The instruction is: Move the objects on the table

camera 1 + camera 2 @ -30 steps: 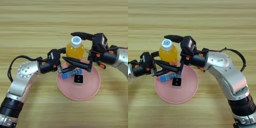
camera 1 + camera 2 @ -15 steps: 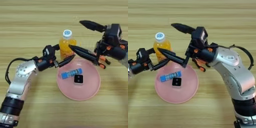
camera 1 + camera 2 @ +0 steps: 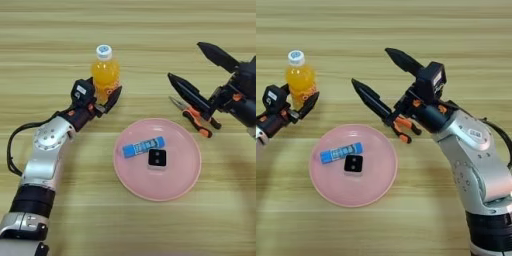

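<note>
Both claws have pulled apart since a second ago, when they crowded over the pink plate [image 3: 190,172] with the orange bottle [image 3: 105,72] between them. The bottle is now well to the left of where it was, held upright above the tabletop [image 3: 128,30] by the left claw, far-left of the plate, and the right arm has swung away to the right.

As for progress, the task names no goal, so this is only a reading. The blue-labelled tube [image 3: 144,147] lies inside the plate, left of centre, with a small black square item [image 3: 157,158] just beside it, nearer and to the right. The orange-handled pliers [image 3: 195,118] lie on the bare tabletop just beyond the plate's far-right rim, seemingly not yet handled. The bottle is still being relocated; the pliers are probably what remains.

The left claw [image 3: 103,96] sits at the bottle's near side, its black fingers closed around the lower body. One finger [image 3: 114,97] shows at the right of the bottle; the other is mostly hidden behind the claw's body. The fingers press on the bottle and hold it up.

The right claw [image 3: 378,80] is spread wide and holds nothing. Its two long black fingers point left and away, the lower one hanging above the pliers without clearly touching them.
</note>
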Motion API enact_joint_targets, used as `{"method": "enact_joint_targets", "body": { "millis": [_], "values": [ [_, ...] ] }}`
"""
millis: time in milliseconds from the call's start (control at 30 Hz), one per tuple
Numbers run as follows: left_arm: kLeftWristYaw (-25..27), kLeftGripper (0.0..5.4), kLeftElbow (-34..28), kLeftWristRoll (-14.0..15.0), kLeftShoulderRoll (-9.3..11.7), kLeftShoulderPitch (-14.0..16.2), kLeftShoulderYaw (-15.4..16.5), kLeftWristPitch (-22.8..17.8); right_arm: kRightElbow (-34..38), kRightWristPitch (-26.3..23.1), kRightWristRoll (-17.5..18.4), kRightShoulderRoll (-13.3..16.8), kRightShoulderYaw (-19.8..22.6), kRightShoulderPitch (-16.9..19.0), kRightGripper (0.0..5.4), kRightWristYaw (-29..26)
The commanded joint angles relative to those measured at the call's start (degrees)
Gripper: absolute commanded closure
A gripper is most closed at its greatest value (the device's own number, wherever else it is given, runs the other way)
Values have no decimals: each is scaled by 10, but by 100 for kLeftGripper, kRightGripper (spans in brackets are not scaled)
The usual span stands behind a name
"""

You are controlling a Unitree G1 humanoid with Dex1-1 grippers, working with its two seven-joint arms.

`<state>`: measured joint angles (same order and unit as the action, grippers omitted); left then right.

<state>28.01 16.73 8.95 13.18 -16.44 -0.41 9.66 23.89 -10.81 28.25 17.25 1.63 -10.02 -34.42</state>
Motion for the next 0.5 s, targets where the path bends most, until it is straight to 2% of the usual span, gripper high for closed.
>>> {"method": "enact_joint_targets", "body": {
  "millis": [33, 100, 200, 367, 500],
  "values": [
    [-22, 204, 15, -8, -4, -23, 13, 20, -73, 59, -82, -25, -8, 8, 0, 53],
    [-29, 204, 20, -8, -8, -21, 13, 23, -115, 100, -124, -38, -15, 13, 0, 77],
    [-37, 204, 23, -13, -13, -12, 8, 25, -177, 154, -166, -56, -10, 11, 0, 113],
    [-61, 204, 38, -31, -25, -3, 7, 22, -227, 192, -181, -62, -3, 3, 0, 127],
    [-61, 204, 56, -27, -34, 3, 5, 17, -240, 202, -181, -60, 0, -7, 0, 131]
  ]
}}
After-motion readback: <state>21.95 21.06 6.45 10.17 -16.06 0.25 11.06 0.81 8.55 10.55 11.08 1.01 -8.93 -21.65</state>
